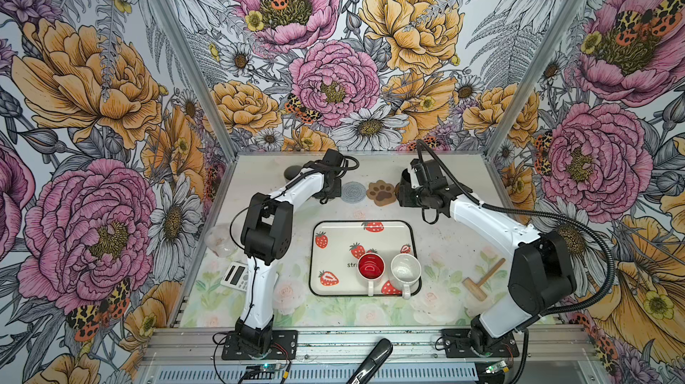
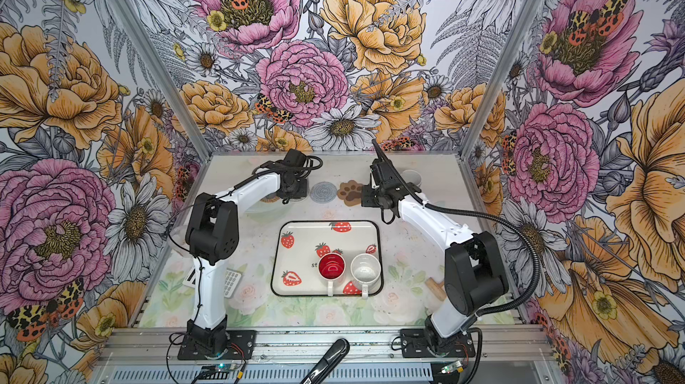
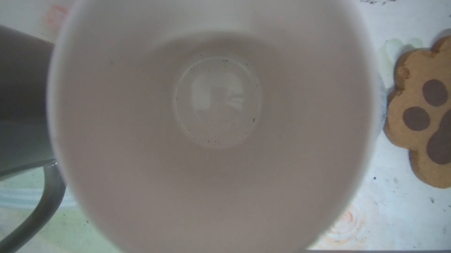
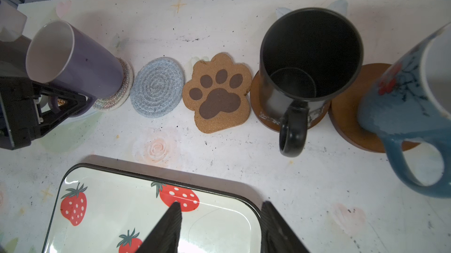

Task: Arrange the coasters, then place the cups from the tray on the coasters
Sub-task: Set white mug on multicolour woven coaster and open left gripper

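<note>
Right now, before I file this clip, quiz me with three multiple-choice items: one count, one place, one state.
1. How many cups stand on the tray? A) one B) two C) four
2. Where does the black mug stand? A) on the tray B) on a brown disc coaster C) on the paw coaster
3. The right gripper is: A) open and empty B) shut on the black mug C) shut on the tray
Key: B, only the red-inside cup and the speckled cup are there; B, a brown disc shows under its base; A, its jaws stand apart with nothing between.
</note>
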`<action>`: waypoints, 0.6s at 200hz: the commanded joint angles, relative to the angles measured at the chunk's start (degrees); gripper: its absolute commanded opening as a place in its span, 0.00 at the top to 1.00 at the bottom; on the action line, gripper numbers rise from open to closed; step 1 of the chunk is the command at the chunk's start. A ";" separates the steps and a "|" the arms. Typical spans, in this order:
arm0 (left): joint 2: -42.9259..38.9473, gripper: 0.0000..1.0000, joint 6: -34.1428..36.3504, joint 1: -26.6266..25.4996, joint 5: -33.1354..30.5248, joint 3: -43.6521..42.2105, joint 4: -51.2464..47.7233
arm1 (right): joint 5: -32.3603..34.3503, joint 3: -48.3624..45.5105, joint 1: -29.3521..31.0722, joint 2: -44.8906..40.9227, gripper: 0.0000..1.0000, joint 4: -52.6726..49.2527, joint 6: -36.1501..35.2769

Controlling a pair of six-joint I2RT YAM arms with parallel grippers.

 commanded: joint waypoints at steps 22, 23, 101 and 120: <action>-2.24 1.00 0.05 0.74 -1.17 -0.87 4.02 | -0.44 -0.56 -0.33 -1.72 0.45 1.22 0.73; -2.26 1.00 0.05 0.83 -1.19 -0.86 4.05 | -0.44 -0.56 -0.29 -1.75 0.45 1.22 0.77; -2.11 1.00 -0.13 0.83 -1.25 -1.96 4.30 | -0.96 -0.56 -0.33 -1.69 0.45 1.22 1.17; -2.20 1.00 -0.25 0.83 -1.21 -2.38 4.27 | -0.97 -0.60 -0.33 -1.78 0.45 1.14 1.26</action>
